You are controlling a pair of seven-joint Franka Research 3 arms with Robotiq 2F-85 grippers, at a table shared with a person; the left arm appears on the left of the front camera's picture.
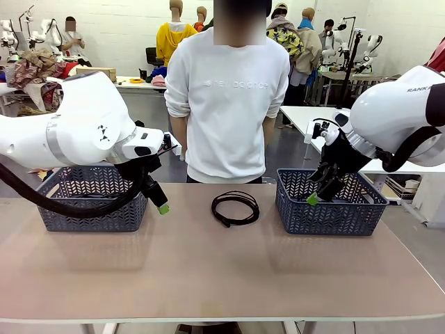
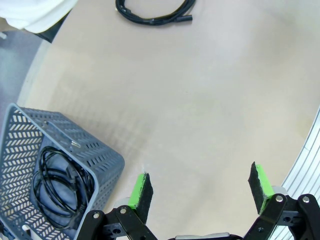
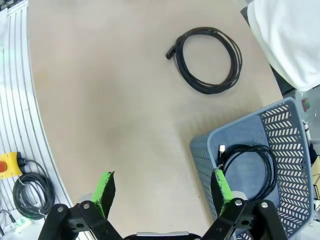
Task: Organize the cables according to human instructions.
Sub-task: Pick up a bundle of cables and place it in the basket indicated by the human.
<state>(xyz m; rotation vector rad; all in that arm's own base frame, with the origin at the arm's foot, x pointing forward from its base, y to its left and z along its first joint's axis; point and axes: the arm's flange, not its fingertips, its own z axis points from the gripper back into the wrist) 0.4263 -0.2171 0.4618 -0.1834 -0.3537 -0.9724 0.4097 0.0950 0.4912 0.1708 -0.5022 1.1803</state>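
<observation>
Left gripper [image 2: 200, 192] jaws wide, empty, above bare table [image 1: 208, 271] beside left basket [image 1: 90, 202]. Right gripper [image 3: 162, 192] jaws wide, empty, over near rim of right basket [image 1: 330, 209]. One coiled cable [image 1: 235, 207] on table between baskets, before person [image 1: 229, 97]. One cable in left basket [image 2: 57, 187], one in right basket [image 3: 250, 167]
</observation>
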